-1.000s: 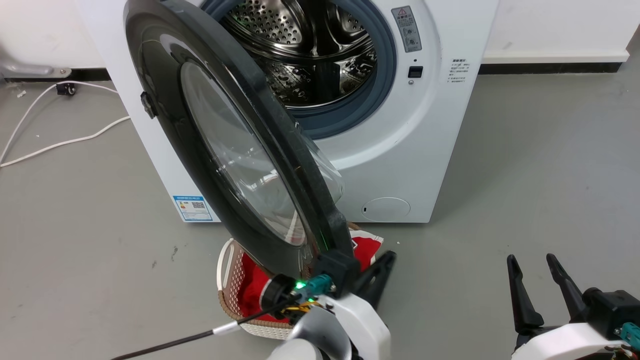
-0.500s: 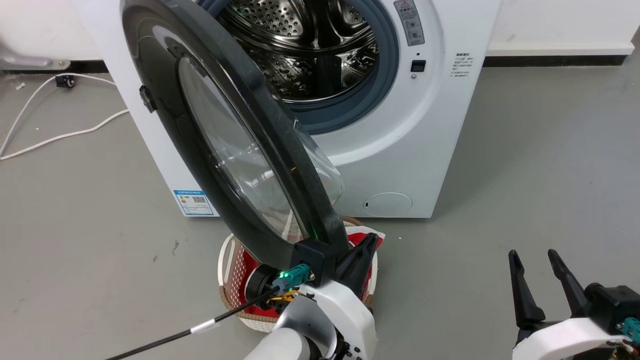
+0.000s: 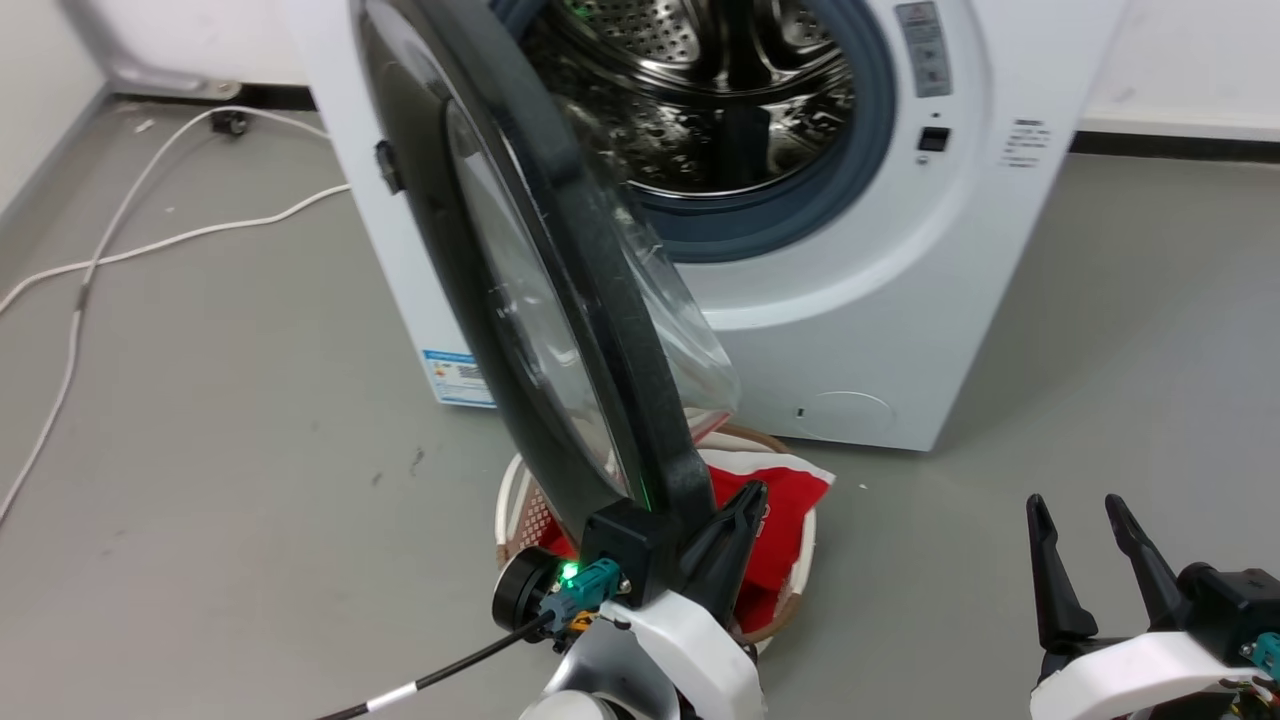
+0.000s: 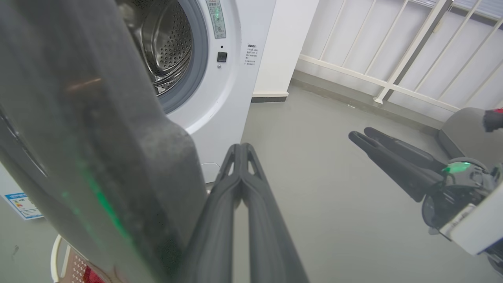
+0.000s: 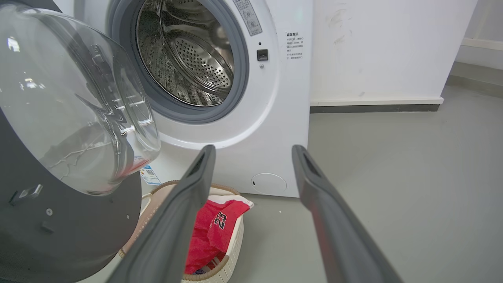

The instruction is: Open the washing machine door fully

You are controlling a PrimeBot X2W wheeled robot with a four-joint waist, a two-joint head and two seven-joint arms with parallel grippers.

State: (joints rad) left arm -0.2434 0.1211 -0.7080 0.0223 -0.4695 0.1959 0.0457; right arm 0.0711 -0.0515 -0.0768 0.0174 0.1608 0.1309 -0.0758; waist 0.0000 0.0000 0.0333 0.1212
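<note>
Head view first: where is the washing machine door?

Me: The washing machine door [image 3: 425, 240] stands out from the white washer [image 3: 880, 300], hinged at this view's left, its rim edge-on toward me, with the steel drum [image 3: 720, 90] in sight behind it. My left gripper [image 3: 755, 495] is at the door's lowest rim, on the drum side. One finger shows there, so from here I cannot tell how its jaws stand. My right gripper [image 3: 1075, 505] sits low on the right, well apart from the door, jaws parted on nothing. A basket [image 3: 512, 500] holding a red garment [image 3: 790, 490] rests on the floor [image 3: 200, 450] under the door.

Left wrist view?

Me: That settles the jaws. My two left fingers [image 4: 218, 220] lie pressed together with nothing between them, just beside the door's thick dark rim, which looms at the view's left. Whether they touch it I cannot tell. My other arm's gripper appears at the right over bare floor, a white railing [image 4: 393, 78] beyond.

Right wrist view?

Me: This one gives the door's inner face: the clear glass bowl [image 5: 70, 98] bulging toward the drum. My right jaws are wide and empty, and a small round flap [image 5: 269, 182] low on the washer sits between them. The garment reads 23.
</note>
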